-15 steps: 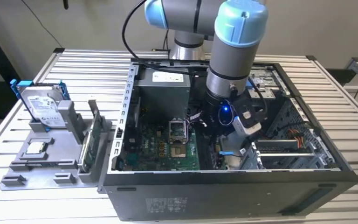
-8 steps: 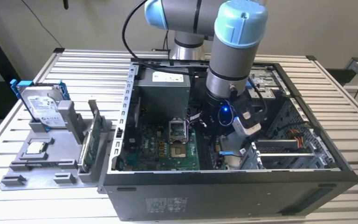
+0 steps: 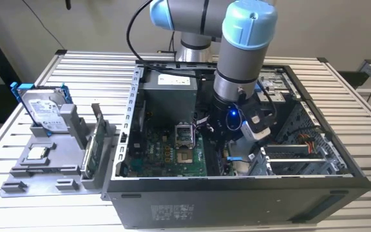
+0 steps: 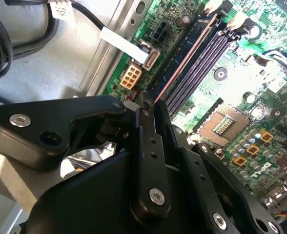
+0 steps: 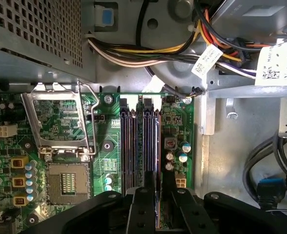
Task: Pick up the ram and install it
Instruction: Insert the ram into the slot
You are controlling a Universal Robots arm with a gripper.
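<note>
Dark ram [image 4: 185,58] sits edge-down in the outermost motherboard slot [image 5: 155,146], near the case's centre (about 5 o'clock from the power supply [image 3: 167,94]), fingers [image 4: 151,122] pinched narrowly on its top edge to press it home.

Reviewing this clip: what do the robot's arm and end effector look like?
The arm is grey tubing with light blue joint caps; a black cable loops beside it, and a small blue light glows near the wrist. The end effector is black, with flat linkage plates fastened by silver screws.
</note>
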